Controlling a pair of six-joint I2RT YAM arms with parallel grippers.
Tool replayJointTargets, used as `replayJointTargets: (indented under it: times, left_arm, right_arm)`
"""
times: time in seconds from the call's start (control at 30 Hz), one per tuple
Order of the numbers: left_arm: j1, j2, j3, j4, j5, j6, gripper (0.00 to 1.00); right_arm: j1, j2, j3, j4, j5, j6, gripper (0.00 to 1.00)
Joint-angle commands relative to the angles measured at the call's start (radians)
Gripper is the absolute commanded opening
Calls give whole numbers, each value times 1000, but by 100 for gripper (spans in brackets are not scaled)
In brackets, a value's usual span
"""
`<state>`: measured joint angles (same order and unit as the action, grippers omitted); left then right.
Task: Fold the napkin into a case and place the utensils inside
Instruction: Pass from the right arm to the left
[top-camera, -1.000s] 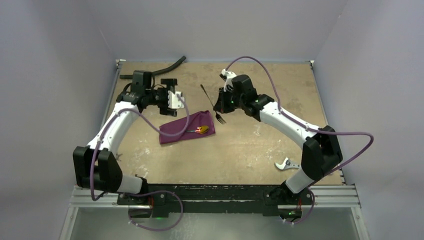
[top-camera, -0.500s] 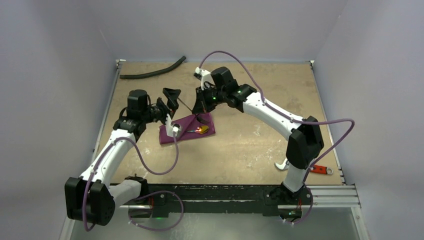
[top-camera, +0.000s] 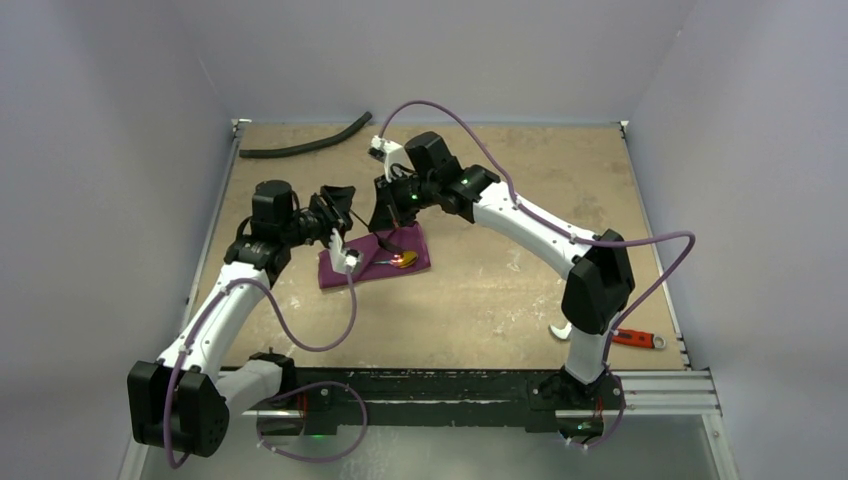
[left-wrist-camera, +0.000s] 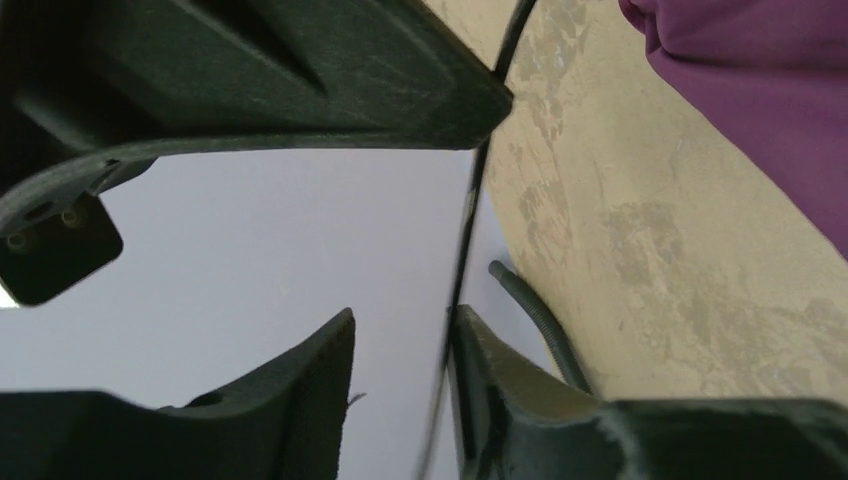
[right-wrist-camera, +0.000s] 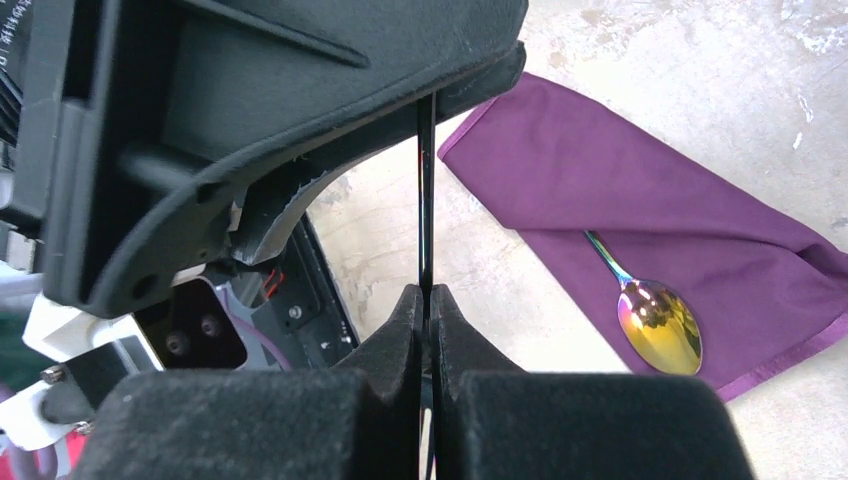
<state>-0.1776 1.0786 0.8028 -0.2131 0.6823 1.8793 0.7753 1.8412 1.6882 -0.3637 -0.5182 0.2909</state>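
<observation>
The napkin (top-camera: 372, 262) lies folded as a plum-purple rectangle left of the table's middle, and it also shows in the right wrist view (right-wrist-camera: 660, 215). The spoon (right-wrist-camera: 655, 320) rests on it, its gold bowl toward the right end. My right gripper (top-camera: 386, 212) (right-wrist-camera: 425, 296) hangs over the napkin's far edge, shut on the thin dark handle of the fork (right-wrist-camera: 426, 200). My left gripper (top-camera: 338, 200) (left-wrist-camera: 400, 325) faces it. Its jaws stand apart around the fork (left-wrist-camera: 468, 230), which lies against one finger (left-wrist-camera: 500, 385).
A long black hose (top-camera: 305, 143) lies along the back left edge and also shows in the left wrist view (left-wrist-camera: 535, 320). A red-handled tool (top-camera: 640, 340) sits at the front right, beside the right arm's base. Grey walls close in three sides.
The right gripper has carried the fork leftward, from beside the napkin to over its far edge. The left gripper has swung in to meet it, and its jaws have narrowed around the handle.
</observation>
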Motion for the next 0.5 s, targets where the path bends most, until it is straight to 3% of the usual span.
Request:
replayJointTargets:
  times: [0.0, 0.07, 0.2, 0.23, 0.3, 0.43, 0.47]
  left_arm:
    - [-2, 2, -5, 11, -20, -6, 30]
    - [-2, 4, -8, 33, -37, -28, 21]
    - [-4, 2, -13, 60, -65, -70, 14]
    - [-7, -2, -18, 92, -71, -110, 0]
    - [-19, -10, -29, 147, -102, -146, 0]
    - [-30, -18, -57, 246, -199, -169, 0]
    - [-32, -16, -66, 280, -233, -182, 0]
  right_arm:
    - [4, -22, 45, 12, -44, -12, 0]
    - [4, -28, 39, 19, -52, -12, 0]
    - [4, -35, 13, 39, -61, -8, 0]
    - [5, -39, 8, 40, -62, -8, 0]
    - [2, -46, -11, 42, -79, 29, 0]
    - [-8, -70, -28, 73, 62, 167, 55]
    - [-16, -81, -37, 78, 108, 218, 64]
